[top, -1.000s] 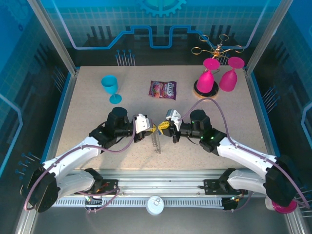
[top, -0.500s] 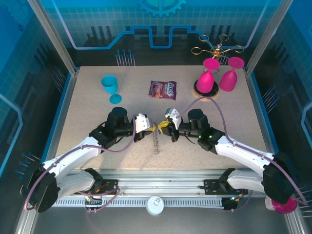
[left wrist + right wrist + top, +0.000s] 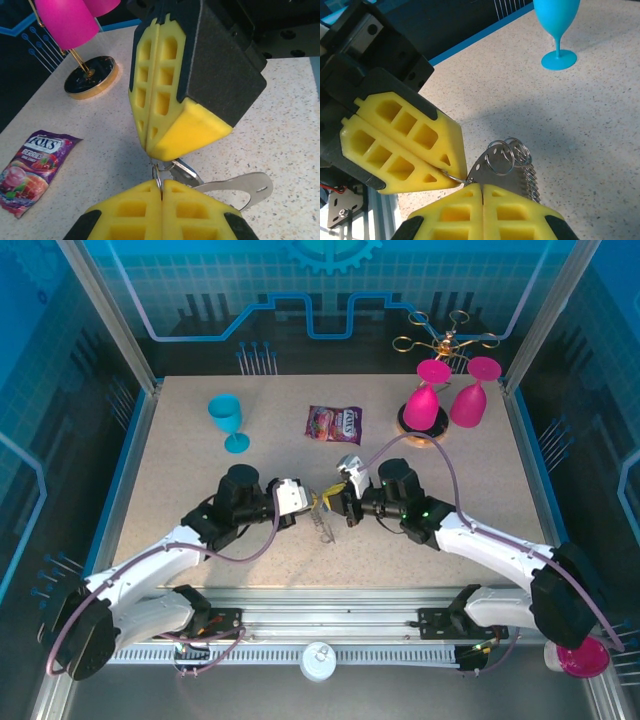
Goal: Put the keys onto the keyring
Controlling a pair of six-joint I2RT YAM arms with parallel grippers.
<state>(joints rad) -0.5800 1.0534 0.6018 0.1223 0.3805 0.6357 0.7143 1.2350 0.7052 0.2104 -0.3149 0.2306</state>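
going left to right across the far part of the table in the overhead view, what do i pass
blue goblet → candy bag → pink goblet → second pink goblet

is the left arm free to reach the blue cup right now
Probably not yet. The left gripper is shut on the ring, tip to tip with the right gripper, which pinches the key, so pulling away would drag both. The table between it and the blue cup looks open, though.
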